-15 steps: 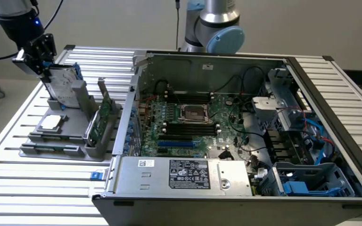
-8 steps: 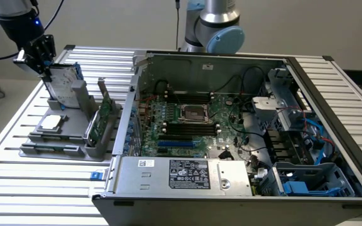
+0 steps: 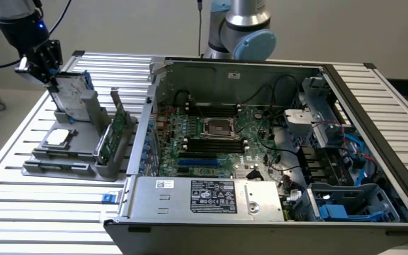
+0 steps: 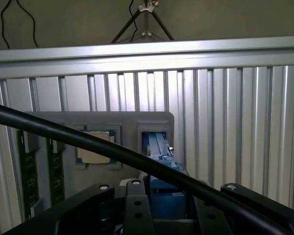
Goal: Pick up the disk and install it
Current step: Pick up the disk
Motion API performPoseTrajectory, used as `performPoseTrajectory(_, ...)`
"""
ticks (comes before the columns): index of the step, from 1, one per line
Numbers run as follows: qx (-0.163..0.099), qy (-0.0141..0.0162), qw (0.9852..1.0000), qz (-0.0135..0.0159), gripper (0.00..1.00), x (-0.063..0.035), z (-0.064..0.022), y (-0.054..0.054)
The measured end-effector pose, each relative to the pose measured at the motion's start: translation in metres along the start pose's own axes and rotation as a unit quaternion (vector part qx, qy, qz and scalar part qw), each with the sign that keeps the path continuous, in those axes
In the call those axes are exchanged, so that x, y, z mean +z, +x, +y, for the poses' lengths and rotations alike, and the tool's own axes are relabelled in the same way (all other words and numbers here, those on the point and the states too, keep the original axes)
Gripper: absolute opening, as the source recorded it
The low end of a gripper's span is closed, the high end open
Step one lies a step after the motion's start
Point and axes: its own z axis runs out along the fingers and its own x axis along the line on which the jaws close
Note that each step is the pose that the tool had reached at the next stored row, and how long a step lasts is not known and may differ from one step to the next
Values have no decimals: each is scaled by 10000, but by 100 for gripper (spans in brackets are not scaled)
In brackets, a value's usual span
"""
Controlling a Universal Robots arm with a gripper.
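Your disk (image 3: 68,90) stands on edge in a slot of the grey holder (image 3: 62,166), at the exterior view's left, on the slatted tabletop (image 3: 48,212) and outside the computer case (image 3: 225,69). It has not left its slot. The gripper (image 3: 50,71) sits right at the disk's upper edge, and in the wrist view the blue carrier frame runs up between the dark gripper parts. Whether the jaws have hold of the disk or merely stand astride it, you cannot tell from either view.

That uncertainty is your main risk. If the hold lands on the blue plastic frame alone, or off-centre, I would expect the disk to tilt or bind against the slot walls as it comes out, and it could drag the holder along with it.

Just beside the disk lies the small square chip (image 3: 58,137), flat on the same holder, and the green card (image 3: 113,133) stands upright between the holder and the case. A disk that swings or slips could strike either.

A black cable (image 4: 63,134) crosses the wrist view in front of the holder. It may snag on the holder's posts or hide the disk's edge from you.

The drive cage (image 3: 346,204) with its blue parts sits well apart, at the case's near corner on the exterior view's right, so a weak hold would have a long carry over the open board in which to fail.
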Motion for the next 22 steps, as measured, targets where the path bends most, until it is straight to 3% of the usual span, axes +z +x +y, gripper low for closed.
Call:
performPoseTrajectory(12,36,-6,9999,-95,33,0,-4,64)
performPoseTrajectory(22,37,-7,9999,-111,33,0,-4,71)
